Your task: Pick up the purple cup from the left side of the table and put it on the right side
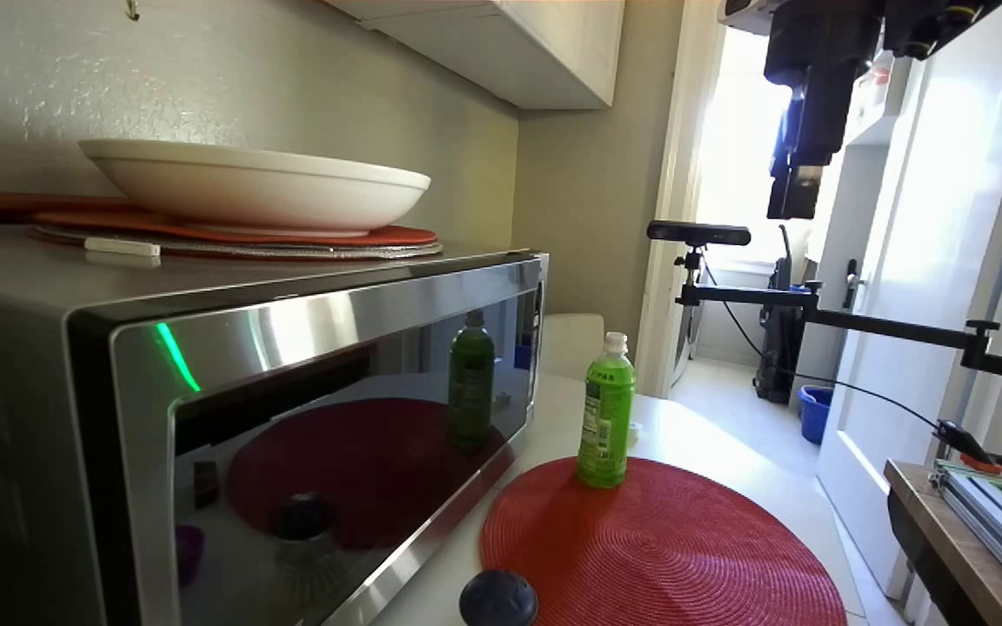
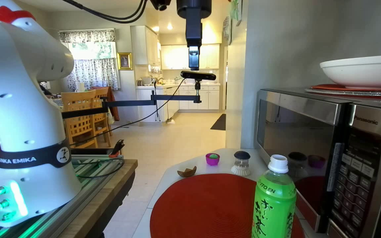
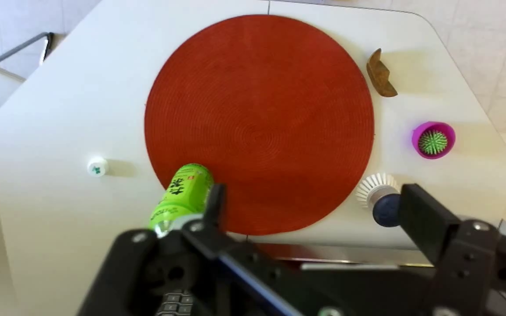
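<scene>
The cup (image 2: 212, 161) is small, round and open-topped, a vivid magenta-purple that stands out against the white table (image 3: 68, 131). A green ball (image 3: 433, 142) with spiky bristles sits inside it; in an exterior view its top shows above the rim. The cup stands upright near the table's edge, apart from the red mat (image 3: 257, 87). A white-bristled brush (image 3: 378, 199) with a dark knob and a curved brown piece (image 3: 380, 74) are on either side of it, closer to the mat.

The gripper (image 3: 314, 193) hangs high over the table, and in the wrist view its jaws are spread wide.

On the green bottle (image 2: 273, 201), upright on the mat, "ITO EN" reads in dark letters near the shoulder, with large black Japanese characters running down below. The microwave (image 2: 296, 114) says "Panasonic" at the top of its panel, above number keys; the smaller wording there is too blurred to read. The arm (image 2: 21, 109) wears a black band showing "ANKA EMIKA", the start hidden, next to a round white emblem. A white cap (image 3: 97, 167) on the table carries a green mark I can't make out.
</scene>
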`<state>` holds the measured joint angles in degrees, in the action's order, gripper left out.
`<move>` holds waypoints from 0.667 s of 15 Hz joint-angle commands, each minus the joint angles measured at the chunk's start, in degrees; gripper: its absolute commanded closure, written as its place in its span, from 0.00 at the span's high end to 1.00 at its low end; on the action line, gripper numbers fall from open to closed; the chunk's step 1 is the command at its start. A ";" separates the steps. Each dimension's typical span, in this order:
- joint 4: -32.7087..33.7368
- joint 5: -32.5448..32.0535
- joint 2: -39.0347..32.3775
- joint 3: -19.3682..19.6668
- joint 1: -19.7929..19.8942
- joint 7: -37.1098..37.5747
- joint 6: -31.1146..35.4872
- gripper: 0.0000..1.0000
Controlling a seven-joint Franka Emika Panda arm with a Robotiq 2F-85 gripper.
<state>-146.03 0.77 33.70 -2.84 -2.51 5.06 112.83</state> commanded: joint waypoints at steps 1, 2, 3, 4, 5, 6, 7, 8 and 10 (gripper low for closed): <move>-2.45 3.99 -1.99 -2.66 -1.91 3.66 5.43 1.00; -3.40 4.71 -2.67 -3.79 -2.63 4.67 8.06 1.00; -4.07 5.21 -3.57 -4.67 -3.20 5.38 10.70 1.00; -4.47 5.59 -4.74 -5.48 -3.86 5.98 12.88 1.00; -4.85 5.37 -5.89 -6.35 -4.30 6.42 15.14 1.00; -5.09 5.04 -7.30 -7.16 -4.67 6.82 17.23 1.00; -5.10 5.10 -8.80 -7.69 -5.23 6.88 18.88 1.00; -5.12 5.59 -10.60 -7.96 -5.95 6.30 20.62 1.00; -4.66 6.09 -13.91 -8.64 -7.36 5.73 23.07 1.00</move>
<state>-151.17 5.16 23.62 -11.27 -8.29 11.49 132.54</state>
